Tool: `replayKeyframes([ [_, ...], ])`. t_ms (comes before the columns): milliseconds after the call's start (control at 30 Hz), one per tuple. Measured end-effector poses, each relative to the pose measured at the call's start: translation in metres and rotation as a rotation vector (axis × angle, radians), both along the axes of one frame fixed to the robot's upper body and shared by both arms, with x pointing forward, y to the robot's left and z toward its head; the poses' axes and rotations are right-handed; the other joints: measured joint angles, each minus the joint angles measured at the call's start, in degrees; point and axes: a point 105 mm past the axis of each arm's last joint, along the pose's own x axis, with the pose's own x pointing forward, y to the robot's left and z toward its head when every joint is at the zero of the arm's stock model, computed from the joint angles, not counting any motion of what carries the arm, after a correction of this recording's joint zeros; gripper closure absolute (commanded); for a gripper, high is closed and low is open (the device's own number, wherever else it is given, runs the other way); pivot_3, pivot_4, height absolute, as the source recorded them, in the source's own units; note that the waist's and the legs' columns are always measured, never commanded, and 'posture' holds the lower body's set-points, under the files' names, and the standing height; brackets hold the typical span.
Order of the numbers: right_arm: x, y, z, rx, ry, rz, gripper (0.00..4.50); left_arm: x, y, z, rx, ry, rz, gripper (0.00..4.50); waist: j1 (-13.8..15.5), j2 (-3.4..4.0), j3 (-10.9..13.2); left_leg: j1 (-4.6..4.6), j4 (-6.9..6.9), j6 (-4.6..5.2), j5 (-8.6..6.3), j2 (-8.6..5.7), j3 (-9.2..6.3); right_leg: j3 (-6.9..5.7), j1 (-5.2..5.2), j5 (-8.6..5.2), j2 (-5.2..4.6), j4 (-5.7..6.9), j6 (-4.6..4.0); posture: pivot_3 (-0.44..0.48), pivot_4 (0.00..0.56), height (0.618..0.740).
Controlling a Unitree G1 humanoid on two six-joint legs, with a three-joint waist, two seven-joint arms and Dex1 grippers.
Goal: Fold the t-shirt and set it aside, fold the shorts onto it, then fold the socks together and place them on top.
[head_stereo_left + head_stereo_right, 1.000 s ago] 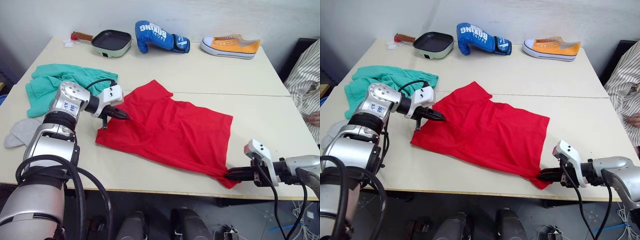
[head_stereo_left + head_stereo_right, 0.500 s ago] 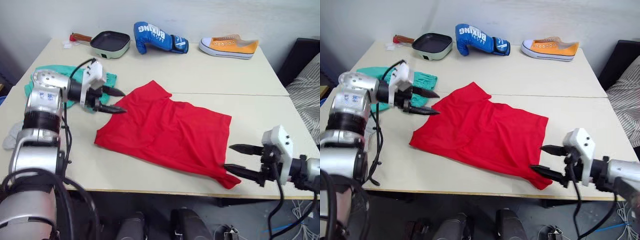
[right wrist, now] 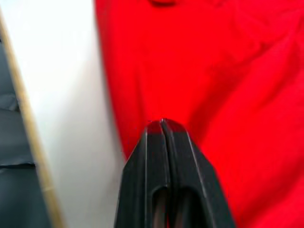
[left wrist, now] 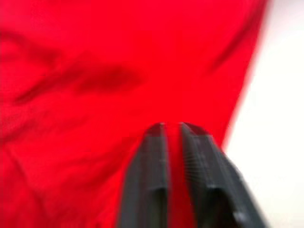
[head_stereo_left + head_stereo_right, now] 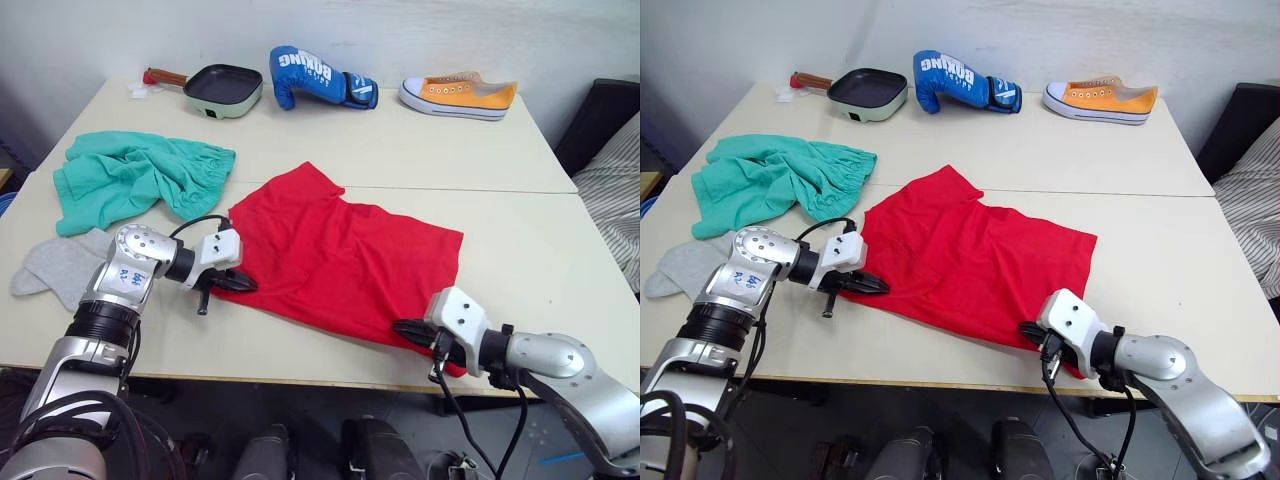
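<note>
From the head camera I see the t-shirt (image 5: 340, 255) spread flat in the middle of the tabletop (image 5: 560, 250), the shorts (image 5: 135, 180) bunched near its far-left part and the socks (image 5: 62, 265) just in front of them. My left end effector (image 5: 240, 284) sits at the shirt's near-left edge, my right end effector (image 5: 400, 327) at its near-right hem. Along the far edge stand a pan (image 5: 222, 86), a blue boxing glove (image 5: 318, 74) and an orange sneaker (image 5: 460, 95).

The left wrist view adds what the head view hides: the fingers (image 4: 152, 175) are nearly together, a thin strip of red fabric showing between them.

In the right wrist view my fingers (image 3: 164, 166) are pressed fully together over the shirt's edge, bare tabletop beside it; I cannot tell whether cloth is caught.
</note>
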Motion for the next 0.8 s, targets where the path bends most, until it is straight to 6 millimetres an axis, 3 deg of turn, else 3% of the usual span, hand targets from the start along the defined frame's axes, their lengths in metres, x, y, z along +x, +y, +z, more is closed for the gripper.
replayKeyframes([
  [133,0.000,-0.002,-0.019,-0.103,0.002,0.041,4.50,0.021,0.020,0.005,0.066,-0.096,0.092,4.49,-0.1,0.00,-0.1,0.08,0.00,0.01,0.01,0.00,0.03,0.03,0.05,0.00,0.00,0.00,0.00,0.000,0.150,0.740],
  [267,-0.001,-0.011,-0.023,-0.173,-0.035,0.058,4.50,0.037,0.043,0.006,0.108,-0.161,0.206,4.49,-0.3,-0.04,-0.7,0.21,-0.05,0.01,0.00,0.01,0.04,0.04,0.13,0.00,0.00,0.01,0.00,0.000,0.150,0.740],
  [367,-0.008,-0.029,-0.025,-0.197,-0.025,0.020,4.50,0.041,0.064,0.006,0.164,-0.201,0.272,4.49,-0.2,-0.07,-0.9,0.22,-0.08,0.01,0.00,0.01,0.03,0.04,0.15,0.00,0.00,0.00,0.00,0.000,0.150,0.740],
  [500,-0.022,-0.068,-0.021,-0.253,0.011,-0.055,4.50,0.044,0.074,0.009,0.172,-0.233,0.303,4.49,-0.1,-0.11,-1.0,0.21,-0.08,0.01,0.00,0.01,0.04,0.04,0.17,0.00,0.00,-0.02,0.00,0.000,0.150,0.740],
  [567,-0.027,-0.076,-0.013,-0.220,0.023,-0.068,4.50,0.044,0.078,0.011,0.166,-0.232,0.320,4.49,-0.4,-0.12,-1.0,0.21,-0.09,0.00,0.01,0.02,0.05,0.05,0.14,0.00,0.00,0.02,0.00,0.000,0.150,0.740],
  [667,-0.028,-0.073,0.005,-0.134,-0.004,-0.054,4.50,0.041,0.071,0.017,0.090,-0.202,0.297,4.49,-0.5,-0.16,-1.0,0.12,-0.10,-0.03,0.02,0.02,0.02,0.01,0.06,0.00,0.01,0.04,0.00,0.000,0.150,0.740],
  [800,-0.031,-0.054,0.022,-0.022,-0.033,-0.009,4.50,0.031,0.023,0.045,-0.081,-0.156,0.089,4.49,0.1,-0.23,-0.9,0.01,-0.09,0.01,-0.01,0.02,-0.09,-0.02,0.10,0.00,-0.01,0.03,0.00,0.000,0.150,0.740],
])
